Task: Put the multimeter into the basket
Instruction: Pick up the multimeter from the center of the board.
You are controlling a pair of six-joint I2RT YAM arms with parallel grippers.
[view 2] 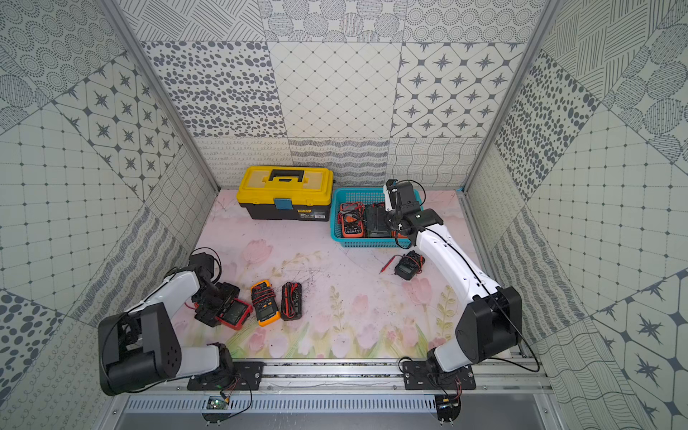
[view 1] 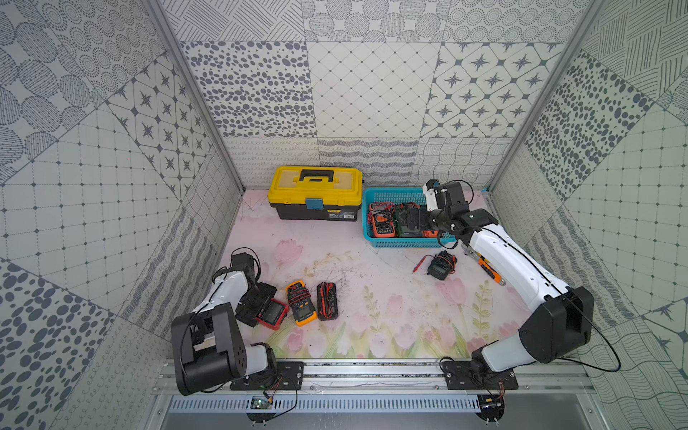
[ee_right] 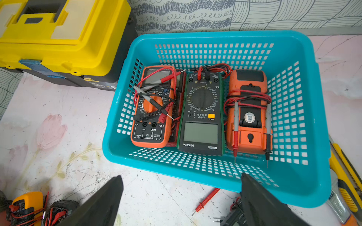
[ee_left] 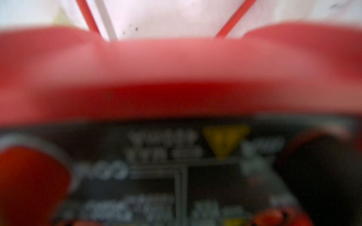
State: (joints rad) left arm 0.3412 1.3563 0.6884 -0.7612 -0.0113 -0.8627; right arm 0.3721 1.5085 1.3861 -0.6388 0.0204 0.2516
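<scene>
**Where this pick could come unstuck**

The biggest risk I see is room. The basket (ee_right: 215,36) sits at the back right of the table, just beside the yellow toolbox (view 1: 314,186). Four meters already lie in it, one partly hidden under another. Another one would have to rest on top of them, and a careless release could leave it hung on the rim or tipped out.

Next comes the carry. The red multimeter (view 1: 273,312) lies on the table at the near left, well apart from the basket, so the trip across is long. My right gripper (ee_right: 181,176) hangs over the basket's near side, fingers spread wide and empty. If it is there when my left arm arrives, I judge the two could knock together.

Then the grip itself. My left gripper (view 1: 262,307) is down on the red multimeter's end. The fingers seem to have bitten: the top views hide them, but my left wrist view is filled by red casing, close up and blurred. A hold at one end could let the body swing.

Smallest, the thin red leads (ee_left: 88,17) trail past the casing. They could snag the yellow multimeter (view 1: 301,303) just beside it.
</scene>
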